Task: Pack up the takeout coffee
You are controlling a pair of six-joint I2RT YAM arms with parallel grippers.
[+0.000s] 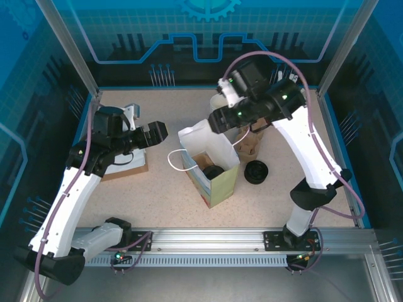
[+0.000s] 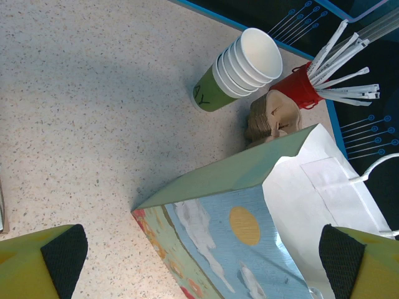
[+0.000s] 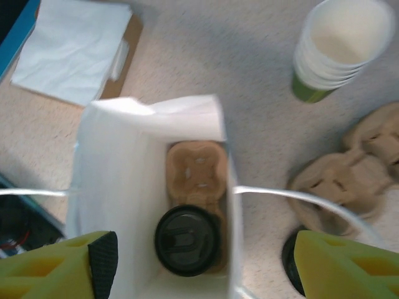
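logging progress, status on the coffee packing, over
Left gripper open, beside bag. Right gripper open above bag. Takeout coffee lidded, sitting in carrier inside bag. Nothing in the way.

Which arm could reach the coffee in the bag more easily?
Probably right: the right gripper hovers above the open bag, over the lidded coffee; the left gripper sits beside its outer wall.

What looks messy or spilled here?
Nothing is spilled. The lidded coffee cup sits upright in the carrier inside the bag. The one small oddity is the bag's top edge, which flops inward a little.
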